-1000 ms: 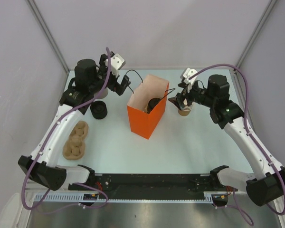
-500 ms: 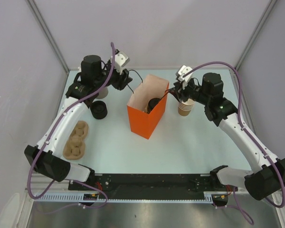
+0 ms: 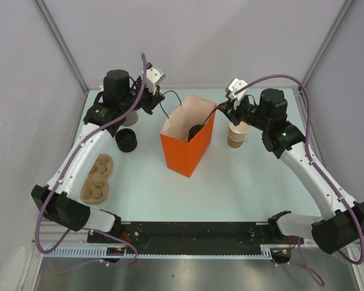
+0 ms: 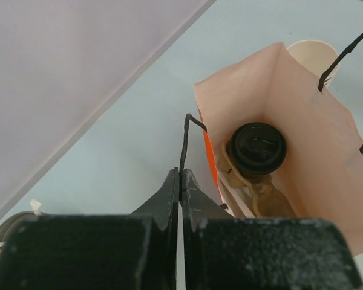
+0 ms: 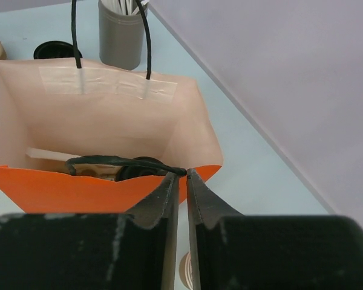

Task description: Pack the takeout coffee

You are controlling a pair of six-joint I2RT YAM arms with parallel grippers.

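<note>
The takeout coffee point(image 4: 256, 148), a tan cup under a black lid, stands inside the orange paper bag point(image 3: 185, 150). In the top view its lid point(image 3: 195, 130) shows through the bag's open mouth. My left gripper point(image 4: 181, 175) is shut on the bag's left black cord handle point(image 4: 185, 136), just outside the bag's left edge point(image 3: 158, 104). Over the bag's right rim my right gripper point(image 5: 180, 173) has its jaws closed on the other cord handle point(image 5: 118, 160); the top view shows this gripper point(image 3: 222, 111) beside that rim. In the right wrist view the coffee is mostly hidden behind the orange wall.
A stack of lidless tan cups point(image 3: 237, 134) stands right of the bag. Black lids point(image 3: 126, 140) and a brown pulp cup carrier point(image 3: 97, 177) lie at the left. A grey holder with white sticks point(image 5: 120, 35) stands left of the bag.
Both grippers went from open to closed on the bag's cord handles. The left gripper stayed in about the same place, and the bag's mouth now sits spread between the two grippers.
</note>
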